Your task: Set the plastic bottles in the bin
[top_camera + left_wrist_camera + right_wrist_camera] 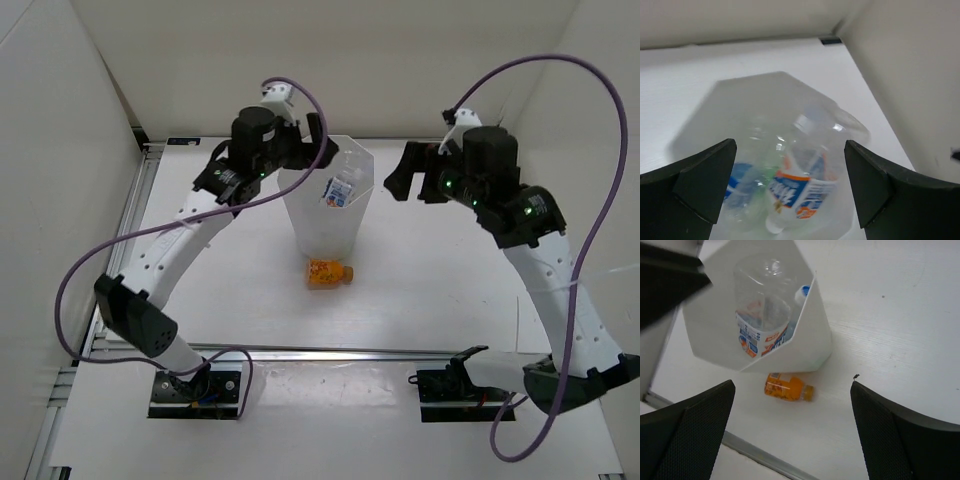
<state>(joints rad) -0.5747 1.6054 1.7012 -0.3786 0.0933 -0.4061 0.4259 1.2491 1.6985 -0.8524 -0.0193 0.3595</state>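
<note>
The white bin (pixel 345 232) stands at the table's middle. Inside it lies a clear bottle with a white-red label (pixel 338 190), seen blurred in the left wrist view (pixel 795 187) and in the right wrist view (pixel 760 325). Beside it in the bin are a blue-labelled bottle (pixel 740 185) and a green one (pixel 767 167). The orange bottle (pixel 328 273) lies on the table against the bin's near side, also in the right wrist view (pixel 787 388). My left gripper (pixel 318 145) is open and empty over the bin's rim. My right gripper (pixel 402 176) is open and empty, right of the bin.
White walls close the table at the back and on both sides. A metal rail (pixel 330 351) runs along the near edge. The bin (pixel 810 347) stands taller than the bottles. A small dark speck (pixel 856 376) lies on the table.
</note>
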